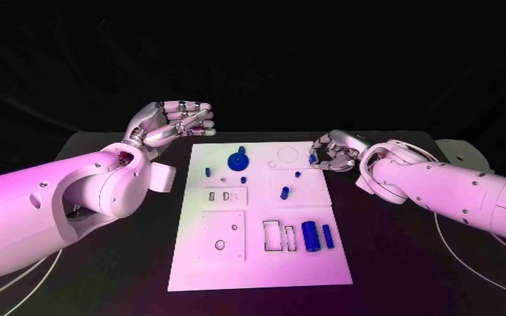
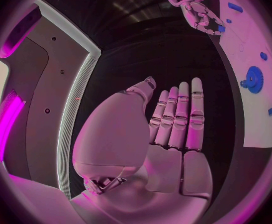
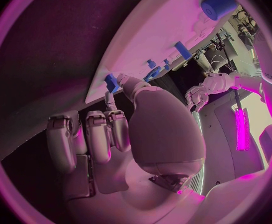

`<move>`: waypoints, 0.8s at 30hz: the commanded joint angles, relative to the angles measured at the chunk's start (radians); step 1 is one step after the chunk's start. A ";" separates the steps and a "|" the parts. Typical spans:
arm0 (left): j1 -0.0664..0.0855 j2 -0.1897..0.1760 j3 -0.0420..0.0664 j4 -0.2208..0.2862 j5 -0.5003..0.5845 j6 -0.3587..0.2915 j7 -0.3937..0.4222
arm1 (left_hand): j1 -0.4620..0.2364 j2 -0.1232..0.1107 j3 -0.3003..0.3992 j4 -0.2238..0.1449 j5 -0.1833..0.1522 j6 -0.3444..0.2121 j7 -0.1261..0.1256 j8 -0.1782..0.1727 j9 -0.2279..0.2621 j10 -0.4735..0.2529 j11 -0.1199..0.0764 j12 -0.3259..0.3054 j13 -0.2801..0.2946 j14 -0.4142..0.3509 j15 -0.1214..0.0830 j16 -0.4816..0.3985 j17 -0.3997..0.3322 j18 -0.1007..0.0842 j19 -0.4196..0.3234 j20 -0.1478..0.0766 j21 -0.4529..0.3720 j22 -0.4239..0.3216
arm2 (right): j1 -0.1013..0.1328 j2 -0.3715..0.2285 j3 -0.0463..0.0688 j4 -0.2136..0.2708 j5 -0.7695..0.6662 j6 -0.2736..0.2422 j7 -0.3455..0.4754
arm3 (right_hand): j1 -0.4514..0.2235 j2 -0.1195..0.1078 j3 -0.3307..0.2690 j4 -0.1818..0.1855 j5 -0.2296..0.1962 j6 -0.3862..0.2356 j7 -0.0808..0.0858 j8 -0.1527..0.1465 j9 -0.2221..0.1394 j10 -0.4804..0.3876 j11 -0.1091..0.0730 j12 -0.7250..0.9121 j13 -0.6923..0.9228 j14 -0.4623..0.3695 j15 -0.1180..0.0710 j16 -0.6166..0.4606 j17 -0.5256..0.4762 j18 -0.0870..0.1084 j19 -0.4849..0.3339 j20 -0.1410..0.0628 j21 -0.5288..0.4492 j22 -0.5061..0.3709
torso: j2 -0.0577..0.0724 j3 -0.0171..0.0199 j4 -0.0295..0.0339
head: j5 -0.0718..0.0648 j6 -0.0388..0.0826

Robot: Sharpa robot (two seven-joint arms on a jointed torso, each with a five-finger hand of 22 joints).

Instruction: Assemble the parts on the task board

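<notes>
- The right hand (image 1: 335,152) is hovering at the far right edge of the task board (image 1: 259,261), with its fingers (image 3: 111,129) curled in and a small blue part (image 3: 111,82) pinched between the thumb and a fingertip.
- That pinched part (image 1: 313,158) is sitting just over the board's right rim, so the board's open sockets are lying to the inside of this hand, toward the robot's left and nearer its body.
- The part's long axis cannot be told; it is too small.
- The left hand (image 1: 174,122) is hanging above the bench (image 1: 105,272), beyond the board's far left corner, fingers (image 2: 179,119) partly curled, side by side and holding nothing.
- The blue gear (image 1: 238,161) is resting on the far part of the board, between the two hands.
- Judging by reach, the right hand is the nearer one for seating its part.
</notes>
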 commanded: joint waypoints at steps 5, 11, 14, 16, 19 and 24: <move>0.001 -0.001 0.001 0.004 -0.005 0.017 0.004 | -0.005 -0.006 0.008 0.000 -0.006 -0.007 0.000 -0.007 -0.002 -0.008 0.001 -0.004 -0.001 0.002 0.004 -0.001 0.002 0.005 0.007 0.000 0.004 0.000 | -0.005 0.004 -0.001 -0.006 -0.020 0.014 -0.015 | 0.001 0.013 0.008 -0.002 0.001 0.011 0.000 0.007 0.001 0.031 0.006 0.006 0.192 0.102 0.003 0.006 0.261 -0.014 0.105 0.004 0.005 0.263 | -0.001 -0.0001 -0.0006 | 0.002 -0.007; 0.001 -0.002 0.001 0.005 -0.005 0.016 0.003 | -0.005 -0.006 0.008 0.000 -0.006 -0.007 0.000 -0.007 -0.002 -0.008 0.001 -0.004 -0.001 0.002 0.004 -0.001 0.002 0.005 0.007 0.000 0.004 0.000 | -0.006 0.005 -0.001 -0.007 -0.022 0.008 -0.016 | 0.001 0.017 0.012 -0.002 0.000 0.026 -0.004 0.011 0.002 0.034 0.003 0.009 0.194 0.102 0.001 0.007 0.263 -0.014 0.105 0.002 0.005 0.263 | -0.001 -0.0006 -0.0008 | -0.001 -0.008; 0.001 -0.002 0.001 0.005 -0.005 0.016 0.003 | -0.005 -0.005 0.009 0.000 -0.006 -0.007 0.001 -0.007 -0.002 -0.009 0.002 -0.005 -0.001 0.002 0.004 -0.001 0.002 0.005 0.008 0.000 0.004 0.000 | -0.006 0.005 -0.001 -0.008 -0.021 0.002 -0.014 | -0.001 0.023 0.015 -0.001 0.000 0.036 -0.007 0.015 0.002 0.037 0.000 0.012 0.197 0.103 -0.001 0.007 0.263 -0.014 0.105 0.001 0.005 0.263 | -0.001 0.0001 -0.0007 | -0.001 -0.006; 0.001 -0.003 0.001 0.005 -0.005 0.016 0.003 | -0.005 -0.005 0.009 0.000 -0.006 -0.007 0.001 -0.007 -0.002 -0.009 0.002 -0.005 -0.001 0.002 0.004 -0.001 0.002 0.005 0.008 0.000 0.004 0.000 | -0.006 0.006 -0.001 -0.007 -0.020 -0.003 -0.014 | -0.004 0.028 0.018 0.001 0.000 0.045 -0.009 0.018 0.003 0.039 -0.002 0.014 0.199 0.103 -0.003 0.007 0.263 -0.014 0.105 -0.001 0.005 0.263 | -0.001 0.0005 -0.0006 | -0.001 -0.006; 0.001 -0.003 0.001 0.005 -0.005 0.016 0.002 | -0.005 -0.005 0.009 0.000 -0.006 -0.007 0.001 -0.007 -0.002 -0.009 0.002 -0.005 -0.001 0.002 0.004 -0.001 0.002 0.005 0.008 0.000 0.004 0.000 | -0.006 0.007 -0.001 -0.007 -0.019 -0.013 -0.014 | -0.008 0.034 0.021 0.004 0.000 0.057 -0.014 0.023 0.004 0.043 -0.006 0.018 0.202 0.103 -0.007 0.007 0.263 -0.014 0.105 -0.004 0.005 0.263 | -0.001 0.0007 -0.0003 | -0.001 -0.006; 0.001 -0.003 0.001 0.005 -0.005 0.017 0.001 | -0.005 -0.005 0.009 0.000 -0.006 -0.007 0.001 -0.007 -0.002 -0.009 0.002 -0.005 -0.001 0.002 0.004 -0.001 0.002 0.005 0.008 0.000 0.004 0.000 | -0.006 0.009 -0.001 -0.007 -0.016 -0.039 -0.024 | -0.015 0.040 0.022 0.009 0.001 0.064 -0.017 0.025 0.004 0.045 -0.009 0.020 0.204 0.103 -0.010 0.007 0.263 -0.014 0.105 -0.007 0.005 0.263 | -0.001 0.0003 -0.0004 | -0.003 -0.009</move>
